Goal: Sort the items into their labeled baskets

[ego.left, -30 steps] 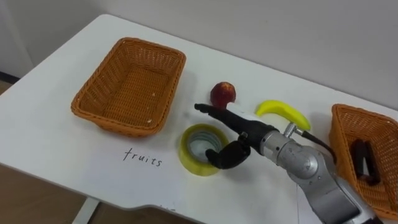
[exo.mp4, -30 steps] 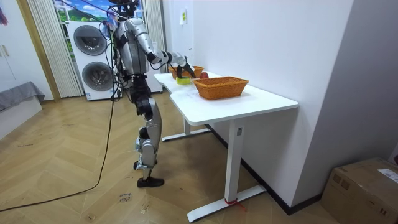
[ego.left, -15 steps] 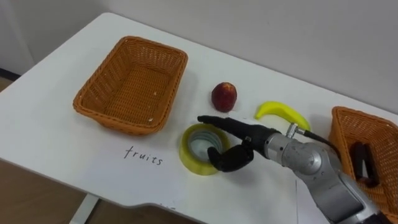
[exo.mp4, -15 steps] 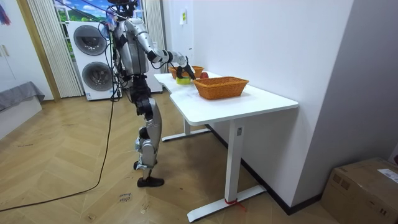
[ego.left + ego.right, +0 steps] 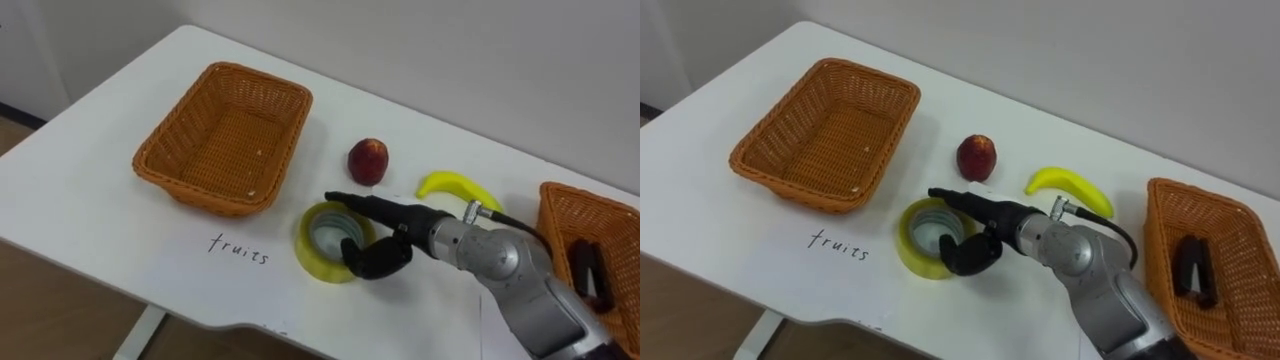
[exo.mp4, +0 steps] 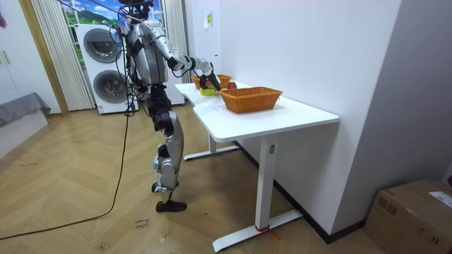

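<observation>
On your white counter [image 5: 90, 235], the right robot hand [image 5: 385, 250] curls on the rim of the yellow tape roll [image 5: 316, 263]; probably to carry it to the right-side basket [image 5: 560, 222].

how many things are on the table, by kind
fruit: 2 (peach, banana)
office supplies: 2 (tape, black item in the right basket)
baskets: 2 (left basket, right basket)
total: 6

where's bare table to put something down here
Free: the near-left table corner before the left basket, and the far strip behind the red fruit and banana. Crowded: the middle, where the right hand is at the tape roll.
</observation>
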### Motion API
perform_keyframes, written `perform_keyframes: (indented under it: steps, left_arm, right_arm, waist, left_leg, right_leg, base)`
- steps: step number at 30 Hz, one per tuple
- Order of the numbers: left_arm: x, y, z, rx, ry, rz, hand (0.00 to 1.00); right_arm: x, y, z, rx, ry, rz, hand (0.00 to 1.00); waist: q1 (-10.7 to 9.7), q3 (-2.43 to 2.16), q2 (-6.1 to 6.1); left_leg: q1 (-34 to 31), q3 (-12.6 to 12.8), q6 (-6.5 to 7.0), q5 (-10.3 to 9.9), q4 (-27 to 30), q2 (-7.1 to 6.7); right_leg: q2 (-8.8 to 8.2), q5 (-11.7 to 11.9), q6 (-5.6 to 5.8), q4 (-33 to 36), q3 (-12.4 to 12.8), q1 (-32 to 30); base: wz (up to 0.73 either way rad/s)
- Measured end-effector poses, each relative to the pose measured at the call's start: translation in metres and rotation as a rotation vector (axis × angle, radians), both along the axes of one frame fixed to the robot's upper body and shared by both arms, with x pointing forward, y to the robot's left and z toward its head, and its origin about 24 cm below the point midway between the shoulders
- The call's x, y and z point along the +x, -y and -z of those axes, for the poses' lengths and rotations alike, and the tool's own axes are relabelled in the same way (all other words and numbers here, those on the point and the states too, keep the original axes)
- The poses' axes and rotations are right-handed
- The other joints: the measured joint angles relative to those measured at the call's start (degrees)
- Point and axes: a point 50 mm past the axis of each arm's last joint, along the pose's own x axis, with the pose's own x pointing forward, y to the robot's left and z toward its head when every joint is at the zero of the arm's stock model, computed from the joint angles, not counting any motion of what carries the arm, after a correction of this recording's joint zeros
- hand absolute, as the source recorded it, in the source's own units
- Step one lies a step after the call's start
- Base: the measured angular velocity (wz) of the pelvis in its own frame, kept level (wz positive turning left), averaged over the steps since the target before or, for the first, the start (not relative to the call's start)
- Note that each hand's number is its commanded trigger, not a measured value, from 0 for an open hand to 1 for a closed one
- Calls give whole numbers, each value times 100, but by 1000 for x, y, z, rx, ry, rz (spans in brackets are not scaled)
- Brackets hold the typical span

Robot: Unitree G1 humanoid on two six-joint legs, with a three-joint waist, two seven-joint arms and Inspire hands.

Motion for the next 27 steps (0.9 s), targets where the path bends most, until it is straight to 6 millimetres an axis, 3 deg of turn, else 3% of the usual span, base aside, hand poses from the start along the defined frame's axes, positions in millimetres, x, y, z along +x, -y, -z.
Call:
perform_keyframes:
  steps: [20,27]
  left_arm:
    - [2,-1,-1,7,0,0,0]
    - [4,-9,-4,13,19,-56,0]
  right_arm:
    - [0,2,-3,-64,0,-21,0]
    - [6,6,-2,-84,-26,-21,0]
  waist:
    - [99,-1,1]
    - [178,-6,-41]
  left_leg:
    - [12,-30,-2,2,-1,1]
    - [58,-56,-2,2,-1,-2]
  right_leg:
    - [-2,3,-5,1,-70,15]
    - [-3,3,-5,0,-84,34]
  base:
    - [0]
    - [0]
